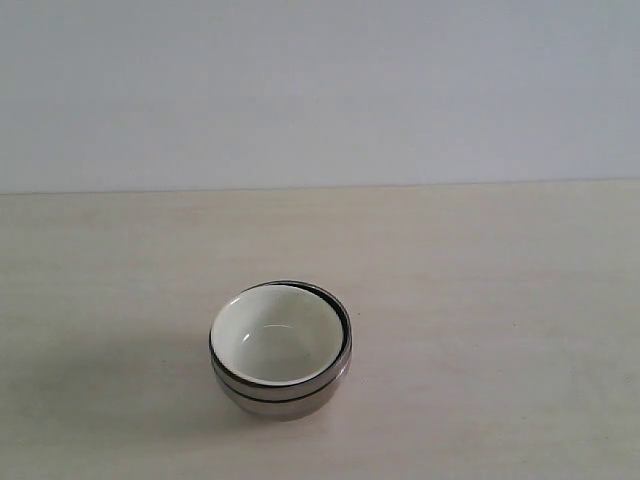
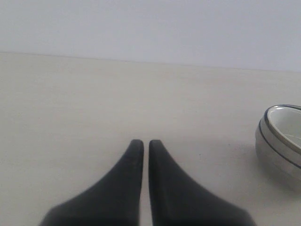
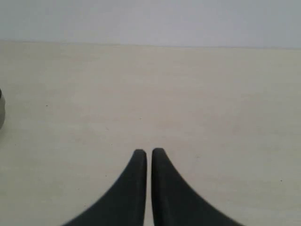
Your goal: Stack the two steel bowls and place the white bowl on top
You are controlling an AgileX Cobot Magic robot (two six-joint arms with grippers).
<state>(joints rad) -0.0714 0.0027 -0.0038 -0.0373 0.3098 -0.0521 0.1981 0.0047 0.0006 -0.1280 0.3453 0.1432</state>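
Observation:
In the exterior view the two steel bowls (image 1: 285,392) sit nested on the table, a dark line marking the two rims. The white bowl (image 1: 275,335) rests inside them on top, its cream inside showing; its floral pattern is hidden. No gripper appears in the exterior view. The left wrist view shows my left gripper (image 2: 146,142) shut on nothing above bare table, with the steel bowls (image 2: 277,150) and the white bowl (image 2: 288,123) off to one side. My right gripper (image 3: 148,151) is shut and empty too, with a sliver of a steel bowl (image 3: 1,113) at the frame edge.
The light wooden table (image 1: 480,300) runs back to a plain pale wall (image 1: 320,90). Nothing else stands on the table in any view.

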